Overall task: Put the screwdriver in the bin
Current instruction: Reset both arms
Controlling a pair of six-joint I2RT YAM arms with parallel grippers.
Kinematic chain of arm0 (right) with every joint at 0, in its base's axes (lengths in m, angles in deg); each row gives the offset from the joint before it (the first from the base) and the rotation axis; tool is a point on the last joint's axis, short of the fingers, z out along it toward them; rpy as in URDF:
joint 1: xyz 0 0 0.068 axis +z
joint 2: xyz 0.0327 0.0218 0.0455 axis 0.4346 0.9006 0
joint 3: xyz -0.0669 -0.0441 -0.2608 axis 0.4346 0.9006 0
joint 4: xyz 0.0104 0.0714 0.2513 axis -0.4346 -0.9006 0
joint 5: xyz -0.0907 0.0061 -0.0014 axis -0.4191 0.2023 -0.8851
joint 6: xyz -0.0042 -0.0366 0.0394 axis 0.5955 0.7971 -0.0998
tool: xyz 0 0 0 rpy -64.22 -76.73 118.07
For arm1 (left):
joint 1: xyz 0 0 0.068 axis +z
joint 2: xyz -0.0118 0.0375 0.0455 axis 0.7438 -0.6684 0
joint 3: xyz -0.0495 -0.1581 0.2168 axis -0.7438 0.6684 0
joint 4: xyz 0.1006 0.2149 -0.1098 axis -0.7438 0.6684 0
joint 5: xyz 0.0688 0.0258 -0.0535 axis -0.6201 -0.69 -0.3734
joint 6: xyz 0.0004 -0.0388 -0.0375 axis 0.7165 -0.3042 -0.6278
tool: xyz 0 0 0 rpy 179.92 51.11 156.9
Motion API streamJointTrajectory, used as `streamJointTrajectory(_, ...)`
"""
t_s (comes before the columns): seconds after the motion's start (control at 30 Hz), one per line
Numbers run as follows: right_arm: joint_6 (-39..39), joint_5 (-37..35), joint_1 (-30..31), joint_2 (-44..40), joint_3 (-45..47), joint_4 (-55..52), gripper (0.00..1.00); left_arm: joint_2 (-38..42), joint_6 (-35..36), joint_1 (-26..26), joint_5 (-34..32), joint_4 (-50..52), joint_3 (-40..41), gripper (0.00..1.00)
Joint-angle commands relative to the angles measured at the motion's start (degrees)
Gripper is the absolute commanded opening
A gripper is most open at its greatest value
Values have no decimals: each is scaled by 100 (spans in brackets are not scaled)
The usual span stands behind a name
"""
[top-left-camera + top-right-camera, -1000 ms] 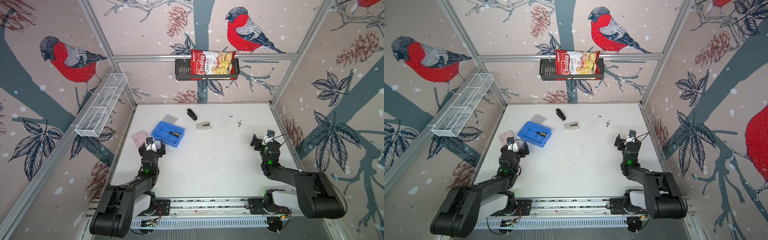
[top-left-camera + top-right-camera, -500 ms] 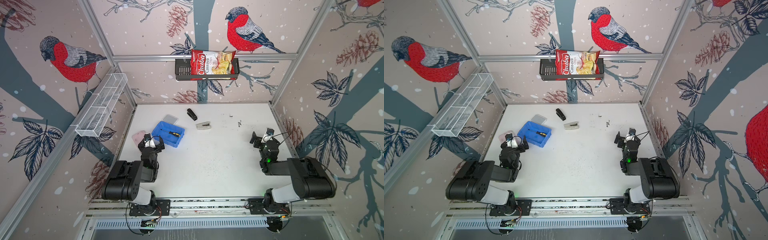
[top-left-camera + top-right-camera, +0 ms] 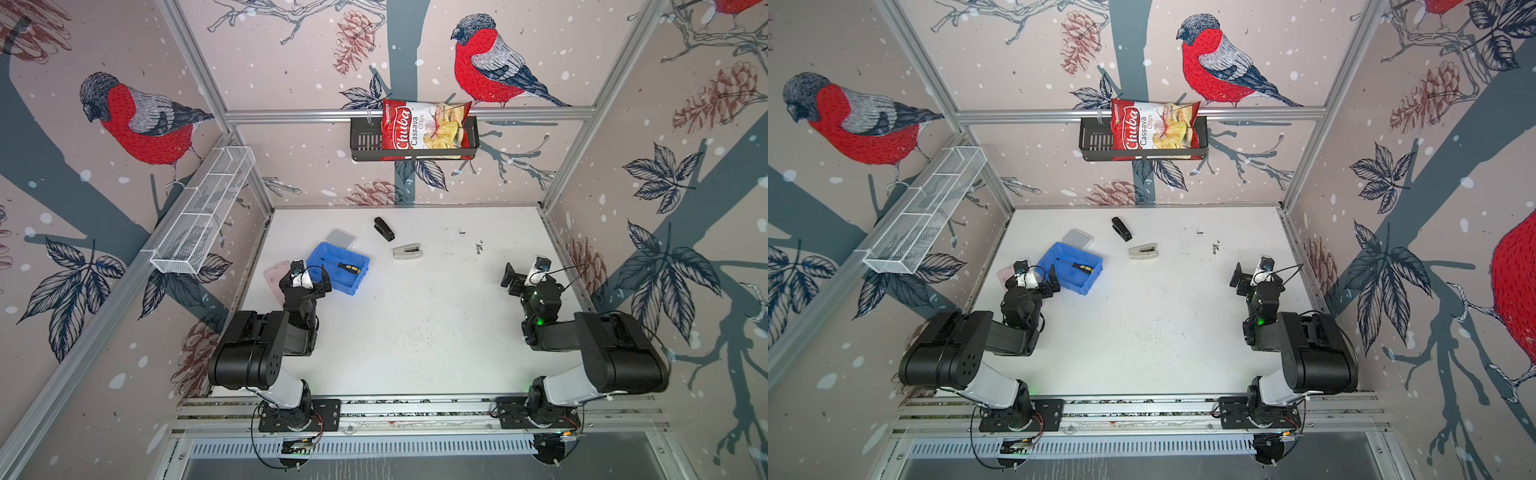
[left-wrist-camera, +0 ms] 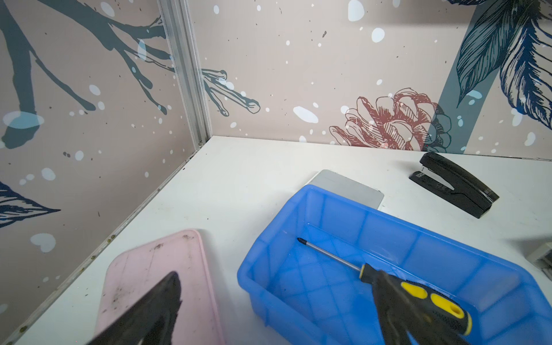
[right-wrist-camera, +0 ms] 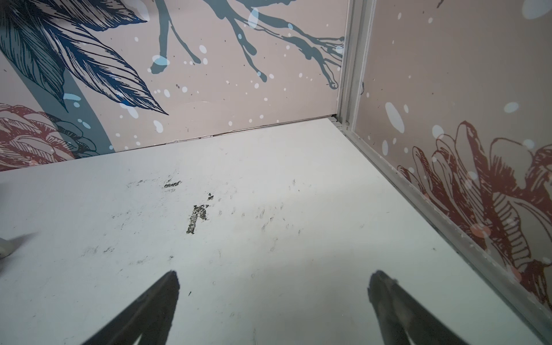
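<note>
Now, top views: screwdriver point(image 3: 341, 266) lies inside bin point(image 3: 345, 289); L tool point(image 3: 309, 270) just beside bin, jaws wide, empty. R tool point(image 3: 524, 268) wide too. L wrist: screwdriver flat on bin floor. R wrist: tips apart above table point(image 5: 268, 179).

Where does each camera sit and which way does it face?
Top views: overhead, looking down on the table; left arm, right arm show.
Left wrist: on left arm, facing the bin holding the screwdriver; left gripper shows.
Right wrist: on right arm, facing a table corner; right gripper shows.
Shared: top and left wrist show bin, screwdriver.
</note>
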Motion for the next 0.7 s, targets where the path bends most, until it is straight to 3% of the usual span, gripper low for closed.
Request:
streamJointTrajectory(0.0, -78, 60, -8, -4, -21, 123, 100, 6, 25, -2, 43, -98, -11, 98)
streamJointTrajectory(0.67, -67, 60, -6, -16, -14, 133, 99, -28, 117, -88, -2, 16, -94, 98)
